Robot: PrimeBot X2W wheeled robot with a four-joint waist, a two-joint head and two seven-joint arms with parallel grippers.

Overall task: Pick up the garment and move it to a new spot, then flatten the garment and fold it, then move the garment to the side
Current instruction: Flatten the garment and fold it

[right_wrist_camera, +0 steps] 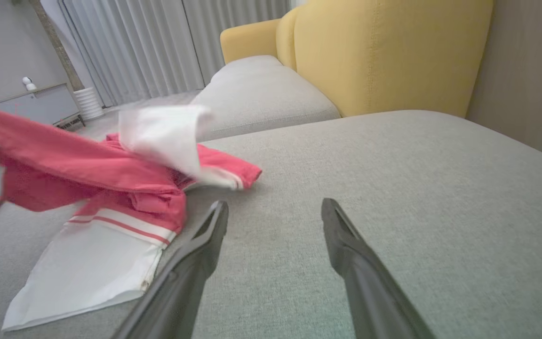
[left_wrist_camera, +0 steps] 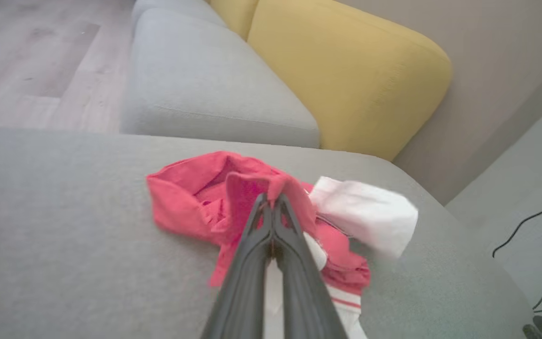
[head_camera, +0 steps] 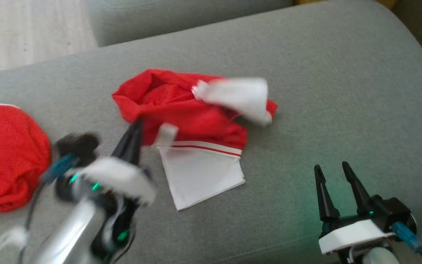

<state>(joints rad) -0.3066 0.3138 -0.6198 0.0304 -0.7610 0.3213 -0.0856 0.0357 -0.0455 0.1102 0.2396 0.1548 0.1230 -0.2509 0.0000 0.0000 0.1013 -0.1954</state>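
Observation:
A red garment [head_camera: 181, 110] with white sleeves and a white, red-striped hem lies crumpled in the middle of the grey sofa seat [head_camera: 343, 91]. My left gripper [head_camera: 136, 126] is shut on a fold of red cloth at the garment's left edge. The left wrist view shows the garment [left_wrist_camera: 181, 207] pinched and pulled up at the tips of the left gripper [left_wrist_camera: 273, 200]. In the right wrist view the garment [right_wrist_camera: 87, 179] rises toward the left. My right gripper [head_camera: 331, 167] rests open at the lower right, apart from the cloth, and the right gripper [right_wrist_camera: 275, 207] has nothing between its fingers.
A second red cloth bundle [head_camera: 9, 154] lies at the seat's left edge. Beyond the seat are another grey cushion [left_wrist_camera: 195, 80], a yellow backrest [left_wrist_camera: 355, 80] and pale wood floor [head_camera: 24, 29]. A black cable [left_wrist_camera: 534, 221] runs along the right.

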